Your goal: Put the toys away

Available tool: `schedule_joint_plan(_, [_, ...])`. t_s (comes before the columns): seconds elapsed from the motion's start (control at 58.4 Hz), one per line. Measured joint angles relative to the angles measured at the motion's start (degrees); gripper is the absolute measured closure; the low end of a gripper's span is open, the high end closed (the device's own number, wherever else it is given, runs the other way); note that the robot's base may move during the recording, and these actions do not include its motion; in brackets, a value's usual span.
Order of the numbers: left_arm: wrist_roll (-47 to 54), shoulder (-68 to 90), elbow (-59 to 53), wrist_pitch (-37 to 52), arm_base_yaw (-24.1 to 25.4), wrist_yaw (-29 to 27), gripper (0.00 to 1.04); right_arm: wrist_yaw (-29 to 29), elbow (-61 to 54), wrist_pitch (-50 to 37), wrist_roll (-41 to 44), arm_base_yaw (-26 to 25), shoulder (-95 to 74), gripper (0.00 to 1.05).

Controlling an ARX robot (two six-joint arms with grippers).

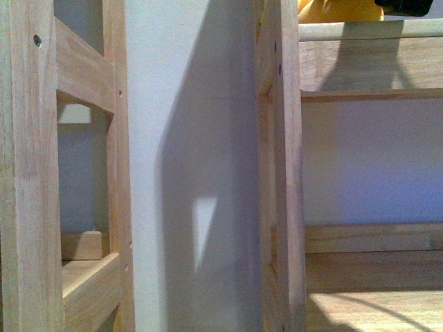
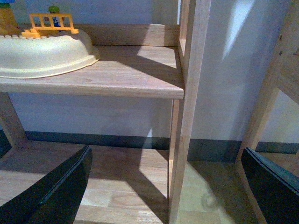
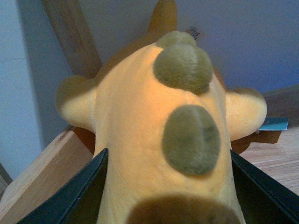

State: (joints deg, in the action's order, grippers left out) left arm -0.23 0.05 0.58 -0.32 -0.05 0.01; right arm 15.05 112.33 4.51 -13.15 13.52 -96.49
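The orange-yellow plush animal (image 3: 140, 130) fills the right wrist view, with olive-brown spots along its back and stubby limbs out to both sides. My right gripper (image 3: 168, 196) is shut on it, one black finger (image 3: 74, 196) on each side of its body. A wooden shelf board lies under it. In the front view a yellow bit of the plush (image 1: 339, 10) shows above the top rail of the right shelf unit, with a dark part of the gripper beside it. My left gripper (image 2: 168, 186) is open and empty, low in front of a wooden upright (image 2: 187, 116).
Two light wooden shelf units (image 1: 28, 173) stand against a pale wall, with a gap between them. A large cream plastic toy with an orange railing sits on the left unit's shelf (image 2: 126, 77). A lower shelf board (image 2: 121, 182) lies beneath it.
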Motion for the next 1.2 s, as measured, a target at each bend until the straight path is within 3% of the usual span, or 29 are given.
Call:
schedule_joint_plan(0.154, [0.00,0.00,0.00,0.00,0.00,0.00,0.06,0.83,1.70,-0.02,1.46,0.33,-0.04,0.06])
schedule_joint_plan(0.342, [0.00,0.00,0.00,0.00,0.00,0.00,0.06,4.61,3.02,-3.76,7.08,0.96,0.46,0.07])
schedule_joint_plan(0.599, [0.00,0.00,0.00,0.00,0.00,0.00,0.06,12.83,-0.79,-1.99,13.84,0.20,7.89,0.07])
schedule_joint_plan(0.941, [0.00,0.00,0.00,0.00,0.00,0.00,0.06,10.25,-16.02,-0.33,14.21,-4.70,26.23,0.07])
schedule_joint_plan(1.198, [0.00,0.00,0.00,0.00,0.00,0.00,0.06,6.91,-39.41,-1.77,12.13,-11.02,49.33,0.07])
